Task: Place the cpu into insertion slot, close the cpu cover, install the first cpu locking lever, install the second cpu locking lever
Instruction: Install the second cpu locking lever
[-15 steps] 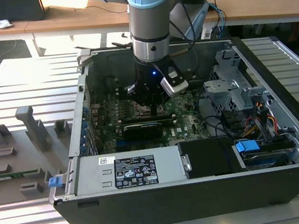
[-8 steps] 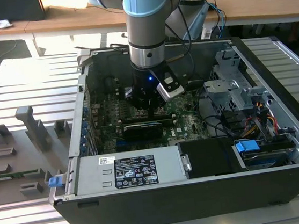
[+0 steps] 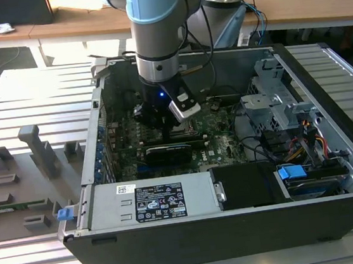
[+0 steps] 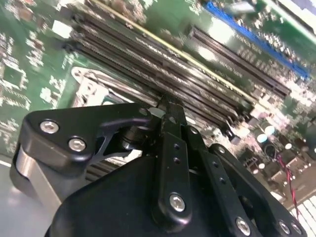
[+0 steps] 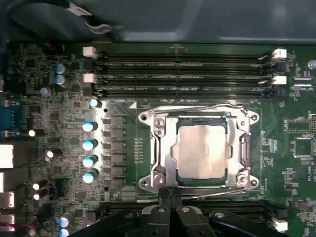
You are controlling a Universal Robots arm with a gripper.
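Observation:
In the first wrist view the cpu (image 5: pixel 200 150), a pale silvery square, lies in the insertion slot (image 5: pixel 150 117). The silvery cpu cover (image 5: pixel 169 160) is folded flat around it. One thin wire lever (image 5: pixel 197 105) runs along the socket's side nearest the memory slots. A second wire lever (image 5: pixel 212 194) runs along the opposite side. My gripper (image 5: pixel 168 193) is shut, its black tips pressed together at the socket's edge beside the end of that second lever. In the second wrist view the gripper (image 4: pixel 169 106) tips meet just above the board. In the exterior view the gripper (image 3: pixel 165 130) is low inside the case.
Long black memory slots (image 5: pixel 182 74) lie beside the socket, and a row of capacitors (image 5: pixel 89 143) stands on another side. In the exterior view the open computer case (image 3: pixel 194 232) holds a power supply (image 3: pixel 149 200), a black ribbed block (image 3: pixel 166 152), a drive cage (image 3: pixel 278 104) and cables (image 3: pixel 274 149).

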